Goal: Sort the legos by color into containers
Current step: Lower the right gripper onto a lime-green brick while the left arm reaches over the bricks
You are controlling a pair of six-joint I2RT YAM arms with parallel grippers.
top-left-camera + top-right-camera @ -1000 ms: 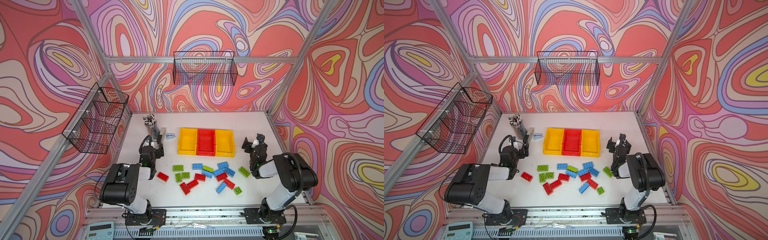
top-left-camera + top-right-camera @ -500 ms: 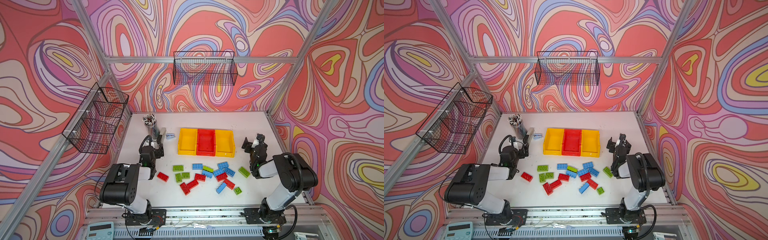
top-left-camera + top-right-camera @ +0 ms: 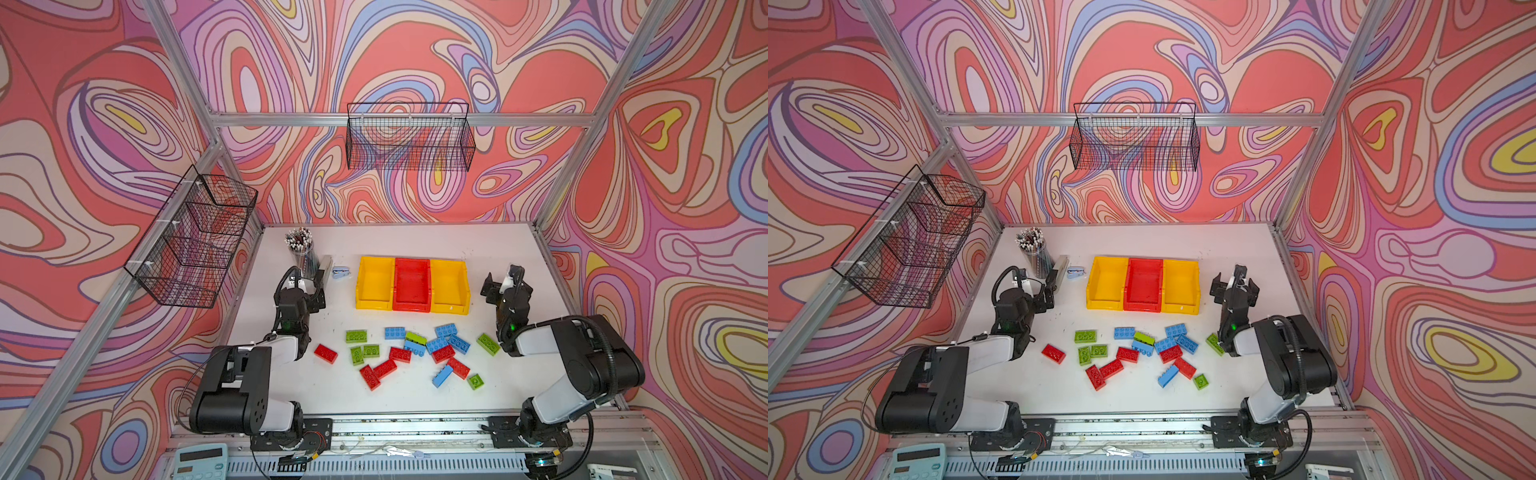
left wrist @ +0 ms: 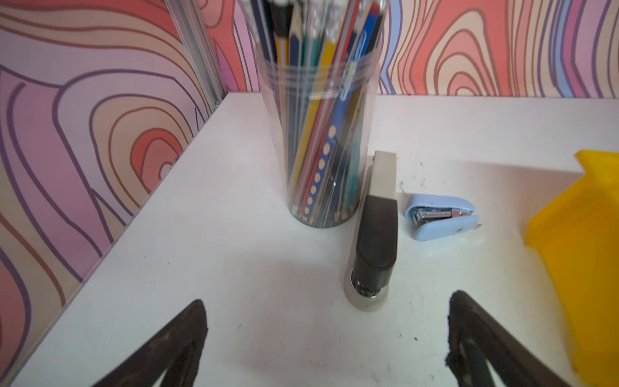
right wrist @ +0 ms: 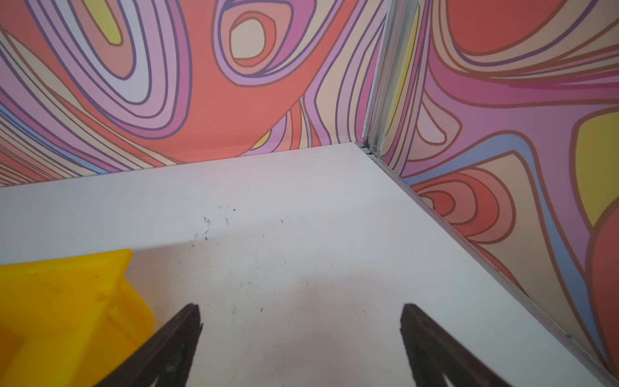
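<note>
Red, light blue and lime green legos (image 3: 409,353) lie scattered on the white table's front middle, from a lone red one (image 3: 325,353) on the left to a green one (image 3: 488,344) by the right arm. Behind them stand the containers in a row: yellow (image 3: 375,282), red (image 3: 411,284) and yellow (image 3: 450,286), all without bricks. My left gripper (image 3: 305,286) (image 4: 327,298) hovers open left of the containers, facing the pen cup. My right gripper (image 3: 505,282) (image 5: 300,305) hovers open right of them, beside the right yellow container (image 5: 67,295). Neither holds anything.
A clear cup of pens (image 3: 301,249), a black and beige stapler (image 4: 375,234) and a small blue stapler (image 4: 442,216) stand at the back left, just ahead of the left gripper. Black wire baskets hang on the back wall (image 3: 409,139) and left wall (image 3: 195,241). A calculator (image 3: 199,459) lies below the front rail.
</note>
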